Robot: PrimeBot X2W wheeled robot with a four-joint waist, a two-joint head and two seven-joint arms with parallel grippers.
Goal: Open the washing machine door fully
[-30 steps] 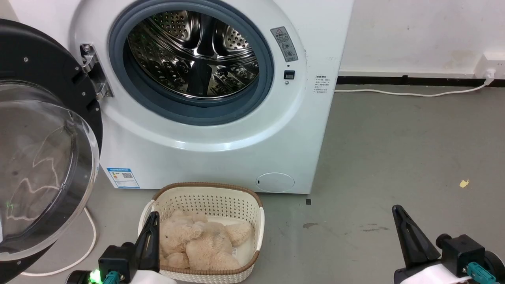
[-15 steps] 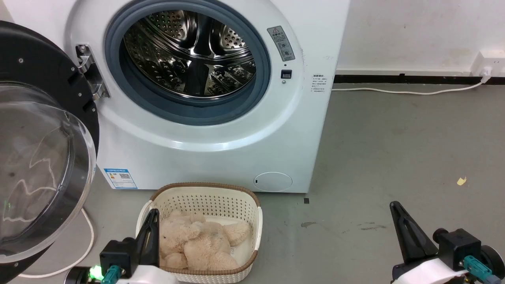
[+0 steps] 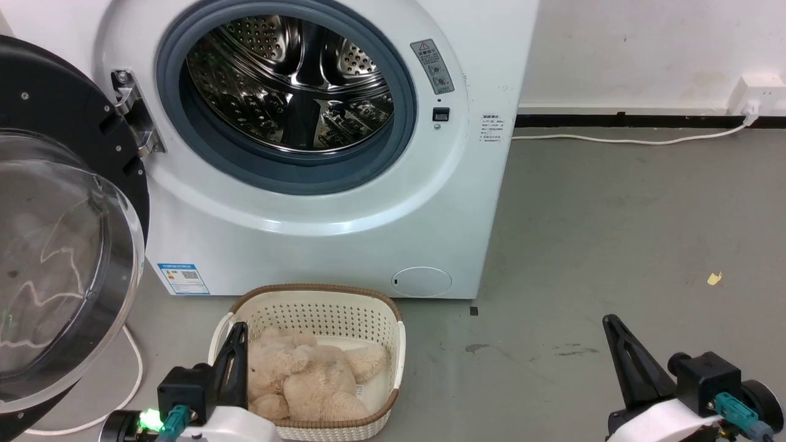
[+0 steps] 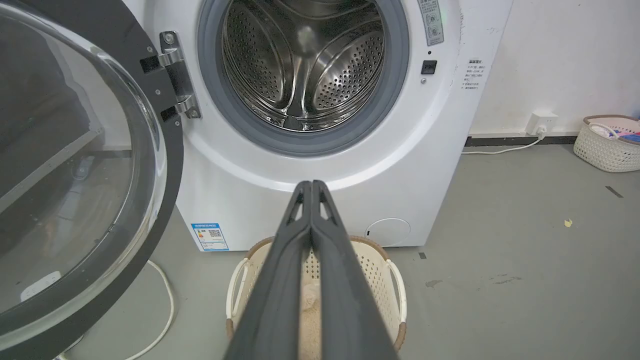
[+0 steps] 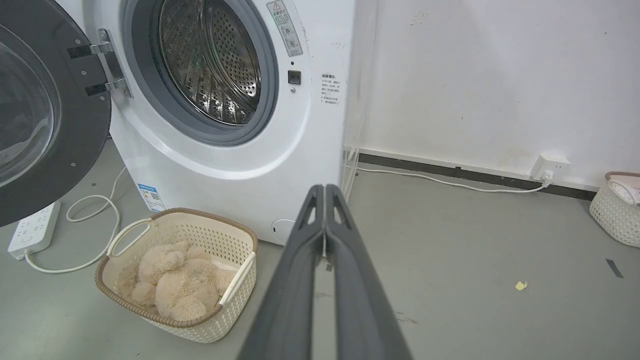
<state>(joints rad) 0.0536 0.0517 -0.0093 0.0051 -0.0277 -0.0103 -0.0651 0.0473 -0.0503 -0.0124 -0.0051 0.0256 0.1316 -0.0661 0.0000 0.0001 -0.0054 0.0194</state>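
Head view: the washing machine door point(image 3: 64, 245) hung swung out at the left edge of the frame, black rim & clear bowl facing the room. It was carried by the hinge point(image 3: 132, 113) at the upper left of the washing machine point(image 3: 344, 227). The drum point(image 3: 288, 80) mouth, top centre, was fully exposed w/ nothing across it, so the door prob. counted as open all the way or v. close. Whether the hinge had more travel, couldn't tell from these angles.

The left tool point(image 3: 237, 334) sat at the lower left of the frame, fingers pressed together, pinching nothing, tips pointing up over the near rim of the basket point(image 3: 319, 288). Left wrist view agreed: two dark fingers flat against each other, aimed at the machine front below the drum, well apart from the door. The right tool point(image 3: 612, 325) sat at lower right, likewise pressed together & empty, over bare floor point(image 3: 614, 215), well apart from the machine.

Judgement: both tools low & clear of everything reads as a rest pose. Neither touched the door, which hung on its hinge alone, so no push or pull looked to be in hand.

The basket w/ a plush toy point(image 3: 307, 380) stood just in front of the machine, below the drum mouth, likely placed there for loading. It sat beside the door, not under it, as far as could be seen. A cable point(image 3: 132, 380) looped on the floor near the door's lower edge, a poss. snag if the robot rolls in on that side.
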